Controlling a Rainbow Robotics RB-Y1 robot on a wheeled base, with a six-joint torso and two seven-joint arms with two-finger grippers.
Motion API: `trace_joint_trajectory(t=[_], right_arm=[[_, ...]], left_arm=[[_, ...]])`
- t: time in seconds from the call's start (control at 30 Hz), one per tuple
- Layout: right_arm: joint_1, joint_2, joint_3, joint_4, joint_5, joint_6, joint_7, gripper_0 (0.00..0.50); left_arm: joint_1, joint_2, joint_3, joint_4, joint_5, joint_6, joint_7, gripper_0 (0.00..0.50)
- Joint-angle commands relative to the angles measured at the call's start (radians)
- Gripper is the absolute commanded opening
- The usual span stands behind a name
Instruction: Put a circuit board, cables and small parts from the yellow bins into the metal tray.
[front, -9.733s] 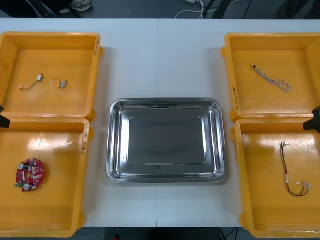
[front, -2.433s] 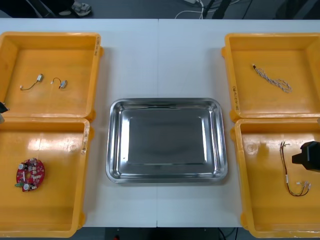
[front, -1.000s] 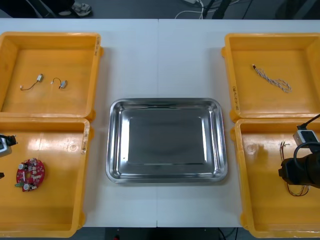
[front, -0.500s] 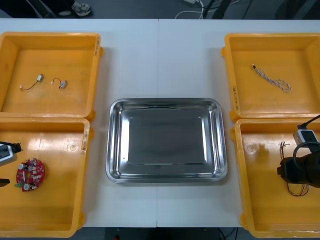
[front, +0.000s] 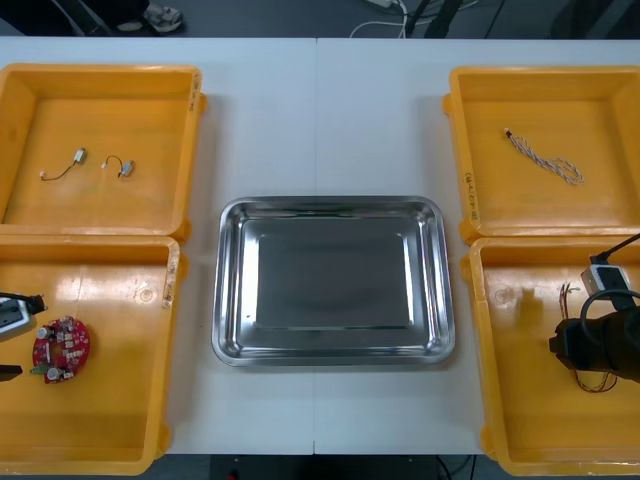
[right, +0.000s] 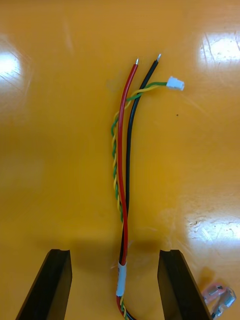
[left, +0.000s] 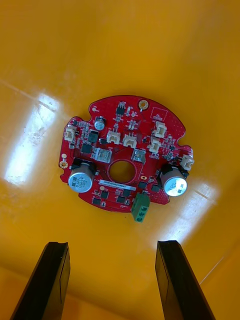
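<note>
A round red circuit board (front: 60, 350) (left: 125, 157) lies in the near left yellow bin (front: 110, 420). My left gripper (front: 18, 335) (left: 112, 280) hovers open at that bin's left edge, the board just beyond its fingertips. In the near right yellow bin (front: 520, 420) lies a bundle of red, black and yellow-green cables (front: 570, 293) (right: 125, 190). My right gripper (front: 590, 348) (right: 115, 285) is over it, open, its fingers (right: 175, 285) standing either side of the bundle's white-sleeved middle. The metal tray (front: 230, 290) is bare and shiny.
The far left yellow bin (front: 180, 120) holds two small metal parts (front: 78, 157) with short wires. A twisted blue and white cable (front: 545, 158) lies in the far right yellow bin (front: 465, 130). Clear-sleeved terminals (right: 220, 295) lie beside my right finger.
My left gripper has crept in from the table's left edge to the circuit board. My right gripper has shifted slightly left over the cable bundle. Nothing in the bins has moved.
</note>
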Motion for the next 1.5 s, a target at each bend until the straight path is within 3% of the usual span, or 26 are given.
trace_joint_trajectory(t=[0.03,0.23,1.4,1.47,1.5], right_arm=[[0.028,0.008,0.014,-0.001,0.014,-0.015,0.034,0.5],[0.042,0.008,0.014,0.01,0.006,-0.038,0.034,0.5],[0.05,0.029,0.024,0.024,0.003,-0.075,0.026,0.5],[0.05,0.029,0.024,0.022,0.003,-0.076,0.026,0.336],[0.05,0.029,0.024,0.024,0.003,-0.076,0.026,0.208]], left_arm=[[0.003,0.045,-0.038,0.025,-0.005,-0.023,-0.056,0.5],[-0.036,0.045,-0.101,0.071,-0.01,-0.067,-0.066,0.5],[-0.116,0.045,-0.206,0.128,-0.013,-0.11,-0.066,0.5],[-0.114,0.045,-0.207,0.128,-0.015,-0.11,-0.066,0.5],[-0.116,0.045,-0.21,0.128,-0.015,-0.11,-0.066,0.5]])
